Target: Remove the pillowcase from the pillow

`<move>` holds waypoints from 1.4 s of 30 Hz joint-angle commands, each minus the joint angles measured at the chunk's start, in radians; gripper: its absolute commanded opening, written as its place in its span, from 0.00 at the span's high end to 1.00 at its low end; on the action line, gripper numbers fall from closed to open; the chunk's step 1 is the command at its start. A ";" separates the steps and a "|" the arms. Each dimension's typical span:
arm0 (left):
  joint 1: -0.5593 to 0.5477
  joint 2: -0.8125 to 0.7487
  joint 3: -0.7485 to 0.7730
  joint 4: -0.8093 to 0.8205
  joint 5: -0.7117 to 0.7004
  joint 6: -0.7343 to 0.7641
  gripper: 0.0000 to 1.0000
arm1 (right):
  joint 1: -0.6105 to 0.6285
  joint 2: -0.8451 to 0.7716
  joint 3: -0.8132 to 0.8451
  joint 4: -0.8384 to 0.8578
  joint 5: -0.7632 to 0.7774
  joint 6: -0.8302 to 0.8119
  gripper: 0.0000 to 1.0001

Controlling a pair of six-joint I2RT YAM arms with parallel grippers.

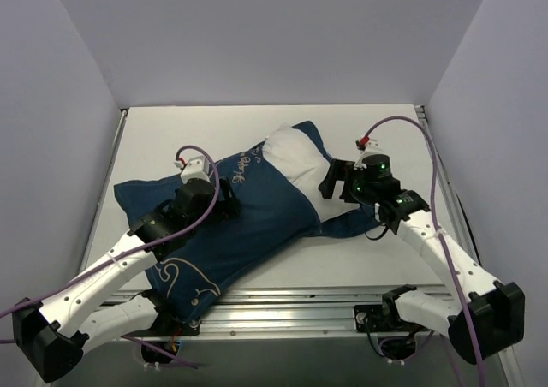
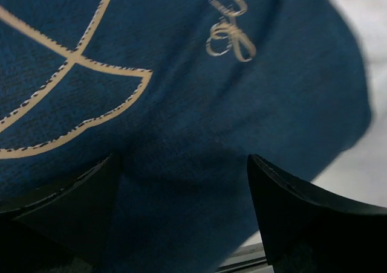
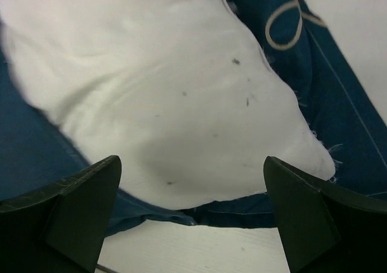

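The navy pillowcase (image 1: 248, 224) with thin line drawings lies across the white table, its near end hanging over the front rail. The white pillow (image 1: 295, 157) sticks out of its far open end. My left gripper (image 1: 224, 200) is open and is above the pillowcase's middle; in the left wrist view navy fabric (image 2: 181, 104) fills the space between the jaws. My right gripper (image 1: 330, 181) is open, right beside the exposed pillow. In the right wrist view the pillow (image 3: 163, 98) and the pillowcase's hem (image 3: 254, 209) lie between the spread jaws.
A loose flap of the pillowcase (image 1: 351, 224) spreads on the table under the right arm. A metal rail (image 1: 291, 300) runs along the table's front edge. White walls close in on the left, back and right.
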 commanded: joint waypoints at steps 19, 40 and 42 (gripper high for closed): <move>0.210 0.546 0.332 0.433 0.244 0.231 0.05 | 0.481 0.023 -0.170 0.103 0.182 0.250 0.39; -0.019 -0.086 -0.340 0.395 0.266 -0.015 0.04 | 0.646 0.154 -0.071 -0.115 0.491 0.293 0.00; -0.037 -0.065 -0.378 0.445 0.278 -0.018 0.04 | 0.644 0.175 -0.085 -0.051 0.474 0.270 0.00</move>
